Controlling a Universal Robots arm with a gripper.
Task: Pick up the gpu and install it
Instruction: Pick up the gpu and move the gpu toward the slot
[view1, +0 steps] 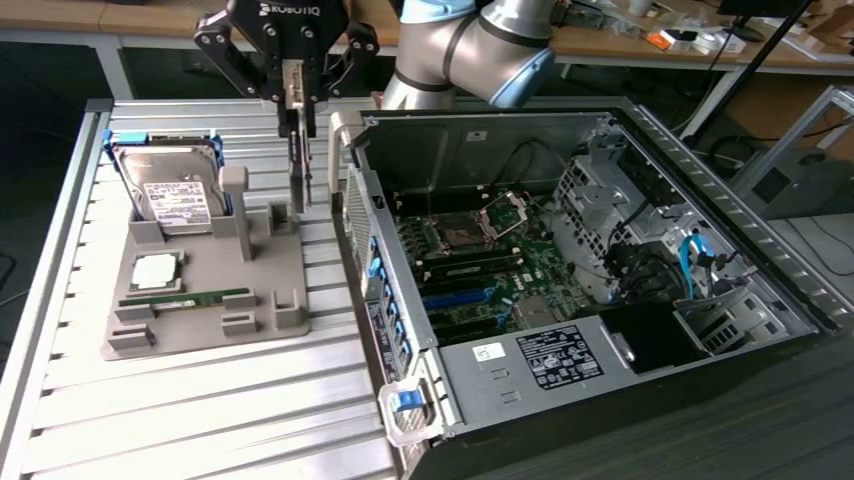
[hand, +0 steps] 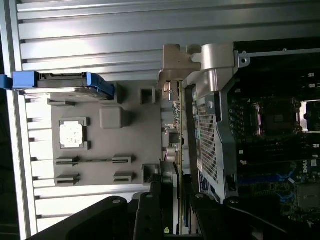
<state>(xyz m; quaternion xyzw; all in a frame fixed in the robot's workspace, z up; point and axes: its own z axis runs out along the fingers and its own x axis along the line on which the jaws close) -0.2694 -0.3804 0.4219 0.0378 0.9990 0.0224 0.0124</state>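
Clamping the gpu (view1: 299, 150) by its upper edge between the fingers of the gripper (view1: 296, 100), drawn in part-way onto the thin card. Holding the card upright and edge-on over the grey fixture (view1: 200, 300), on the side toward the open computer case (view1: 534, 250), with the hard drive (view1: 167, 190) standing in its cradle beyond (lower edge well above the fixture, not touching it). Showing, in the wrist view, the card's green edge running just beside the case's perforated outer wall.
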